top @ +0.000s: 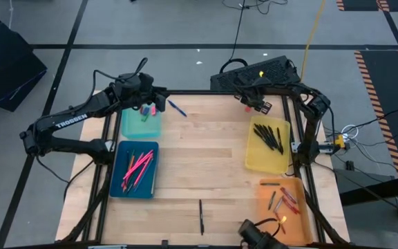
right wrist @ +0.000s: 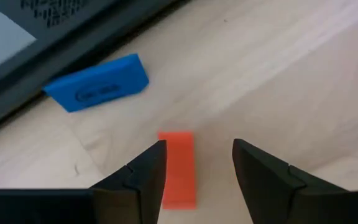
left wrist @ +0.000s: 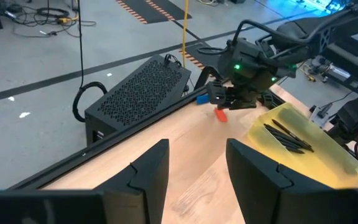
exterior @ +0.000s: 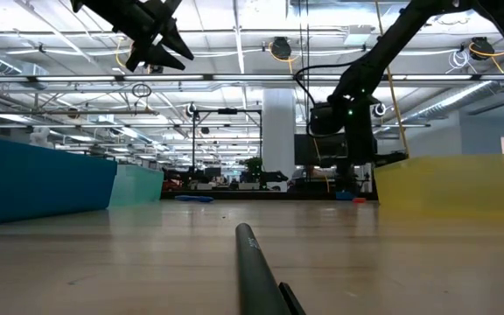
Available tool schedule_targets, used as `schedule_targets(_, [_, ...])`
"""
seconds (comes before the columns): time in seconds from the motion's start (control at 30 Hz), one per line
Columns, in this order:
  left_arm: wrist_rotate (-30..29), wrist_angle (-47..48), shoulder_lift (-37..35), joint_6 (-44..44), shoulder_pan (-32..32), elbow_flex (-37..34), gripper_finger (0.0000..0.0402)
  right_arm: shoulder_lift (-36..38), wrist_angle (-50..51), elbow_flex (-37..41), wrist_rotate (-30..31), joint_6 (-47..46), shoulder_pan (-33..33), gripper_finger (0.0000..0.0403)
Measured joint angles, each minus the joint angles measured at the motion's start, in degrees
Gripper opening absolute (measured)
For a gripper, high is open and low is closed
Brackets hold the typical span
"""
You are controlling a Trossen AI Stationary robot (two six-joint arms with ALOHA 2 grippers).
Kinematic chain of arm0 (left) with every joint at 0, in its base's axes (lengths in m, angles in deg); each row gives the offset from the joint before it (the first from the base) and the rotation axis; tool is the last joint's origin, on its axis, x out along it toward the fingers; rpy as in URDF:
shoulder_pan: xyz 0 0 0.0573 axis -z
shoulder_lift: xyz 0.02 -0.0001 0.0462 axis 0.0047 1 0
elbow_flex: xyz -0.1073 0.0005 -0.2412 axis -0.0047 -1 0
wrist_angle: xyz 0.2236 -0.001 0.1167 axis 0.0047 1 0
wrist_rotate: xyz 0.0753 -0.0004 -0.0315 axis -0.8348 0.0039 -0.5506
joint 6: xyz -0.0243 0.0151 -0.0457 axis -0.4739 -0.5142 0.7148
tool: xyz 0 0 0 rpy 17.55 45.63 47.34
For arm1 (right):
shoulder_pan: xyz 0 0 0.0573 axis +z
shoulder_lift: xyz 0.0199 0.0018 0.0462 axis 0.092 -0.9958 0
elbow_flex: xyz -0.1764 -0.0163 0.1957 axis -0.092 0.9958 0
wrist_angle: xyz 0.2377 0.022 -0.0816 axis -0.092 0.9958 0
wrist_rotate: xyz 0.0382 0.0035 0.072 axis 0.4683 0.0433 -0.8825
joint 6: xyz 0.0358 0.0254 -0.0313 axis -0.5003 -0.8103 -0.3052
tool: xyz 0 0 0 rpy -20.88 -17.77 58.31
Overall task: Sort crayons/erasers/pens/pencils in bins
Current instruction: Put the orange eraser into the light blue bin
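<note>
- The right gripper hangs low over the far right corner of the table, at about one o'clock from its middle. Its fingers are partly open and empty, straddling a red eraser that lies flat on the wood between them. I judge this a lining-up for a pinch across the eraser's narrow width.
- A blue eraser lies just beside the red one, nearer the table's edge and the black perforated box, apart from both fingers.
- The right arm reaches inward from its post, elbow raised, wrist bent down steeply.
- The left gripper sits high above the teal bin at eleven o'clock, fingers parted and holding nothing; it looks to be waiting.
- Sorting looks well along: pink pencils in the dark blue bin, black pens in the yellow bin, crayons in the orange bin.
- A black pen lies loose at six o'clock, and a blue stick at twelve.
</note>
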Motion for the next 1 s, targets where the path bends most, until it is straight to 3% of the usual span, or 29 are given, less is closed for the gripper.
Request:
schedule_targets(0.23, [0.0,0.1,0.0,-1.0,0.0,0.0,0.0161,0.1,1.1,-0.7,-7.6,0.5,-1.3,0.0175])
schedule_targets(0.7, [-0.3,0.2,0.0,-1.2,0.0,0.0,0.0161,0.1,-0.2,-0.7,-7.3,6.2,1.4,0.0167])
schedule_targets(1.0, [-0.3,0.2,0.0,-1.1,0.0,0.0,0.0161,0.1,-0.6,-0.3,-4.2,-3.0,1.4,0.0142])
